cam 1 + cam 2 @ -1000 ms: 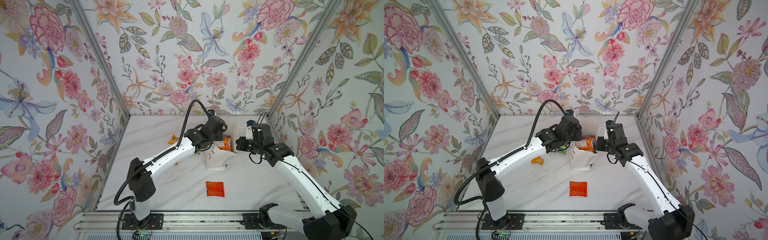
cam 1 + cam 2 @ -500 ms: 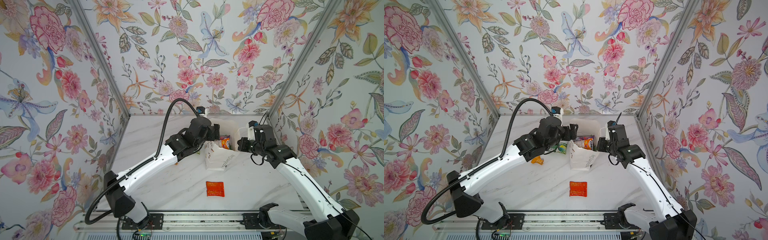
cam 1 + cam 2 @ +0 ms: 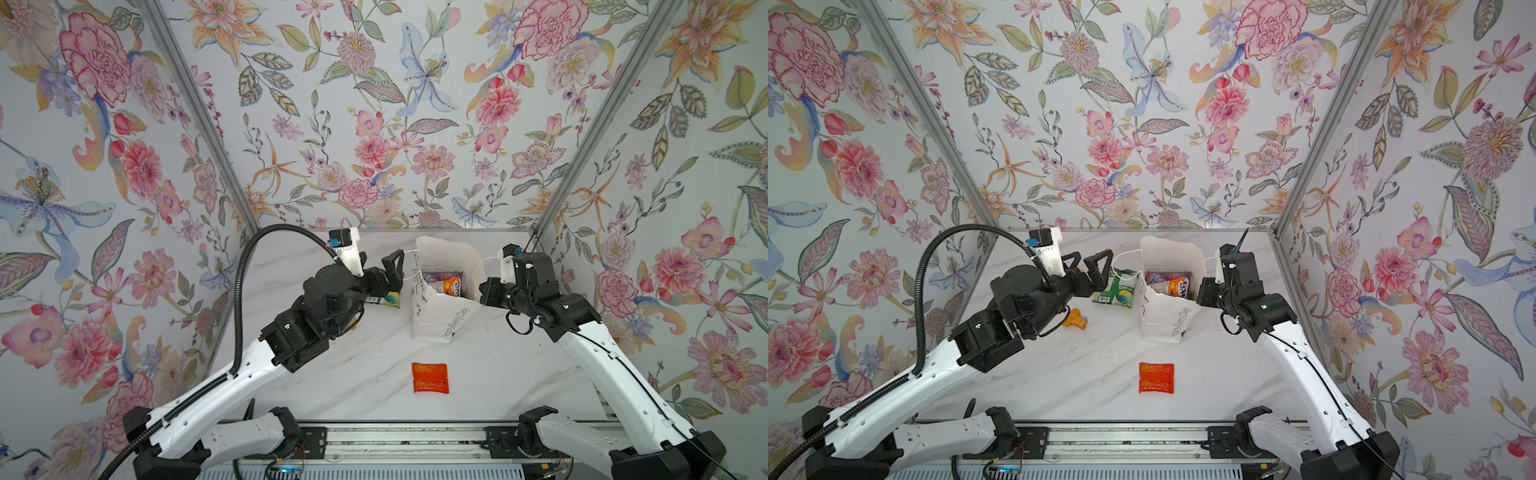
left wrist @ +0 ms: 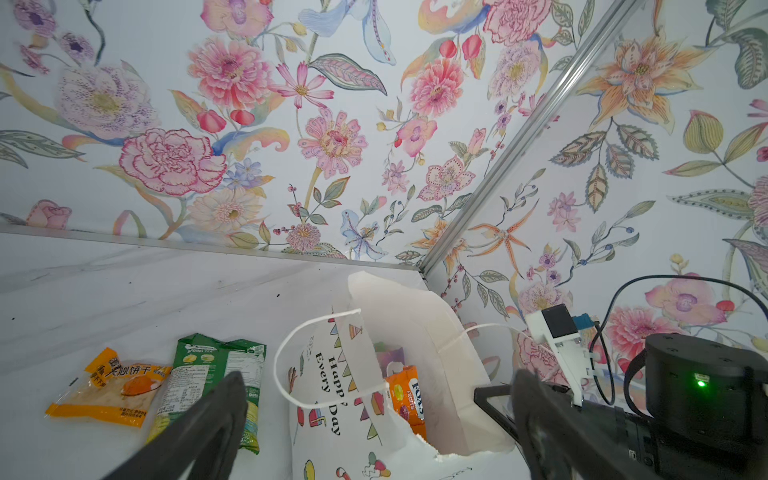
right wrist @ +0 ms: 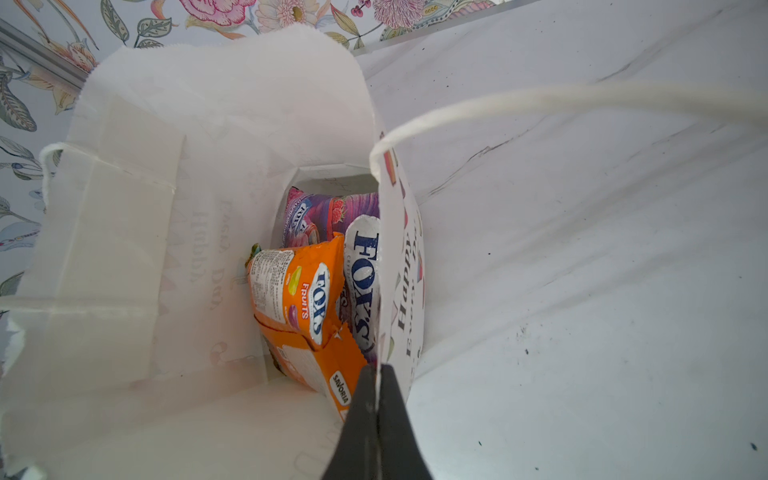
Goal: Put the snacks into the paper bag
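Note:
The white paper bag stands open at the back of the table. My right gripper is shut on its printed side wall at the rim. Inside lie an orange FOX'S packet, a purple FOX'S packet and another purple packet. My left gripper hangs open and empty just left of the bag. Below it a green packet and an orange sachet lie on the table. A red-orange sachet lies in front of the bag.
Floral walls close the marble table at the back and both sides. The bag's cord handle loops out toward my left gripper. The arms' base rail runs along the front edge.
My left gripper has opened and let the orange FOX'S packet drop into the bag, then drawn back to the left. The right gripper has kept its hold on the bag.

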